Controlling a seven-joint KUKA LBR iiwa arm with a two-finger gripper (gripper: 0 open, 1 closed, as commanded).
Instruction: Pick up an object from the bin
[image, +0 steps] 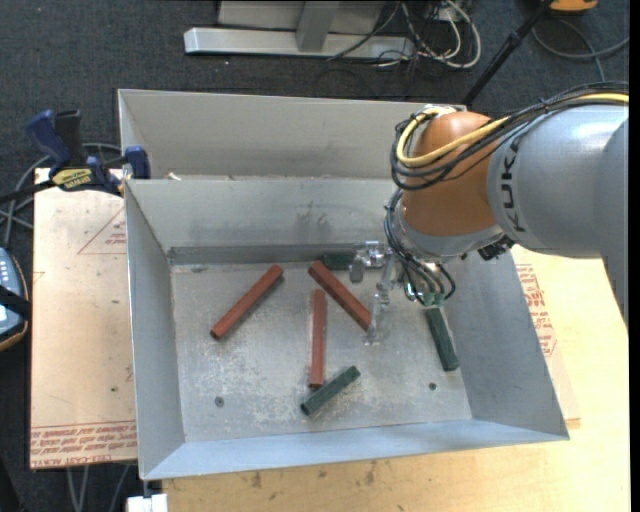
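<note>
Bin (150, 330): grey metal, with six short bars lying loose on its floor.
Arm (570, 180): reaches in from the right, its orange wrist cover (450, 170) over the floor's right half.
Likely target: slanted red-brown bar (338, 293), whose lower end is just beside the gripper (377, 315).
Neighbours: second red-brown bar (317, 340) near, dark green bar (440, 338) toward the right wall.
Claw: cannot tell how far open it is, nor whether it grasps anything.
Doing it well: probably straddle the slanted bar across its narrow width, clear of the second bar.
</note>
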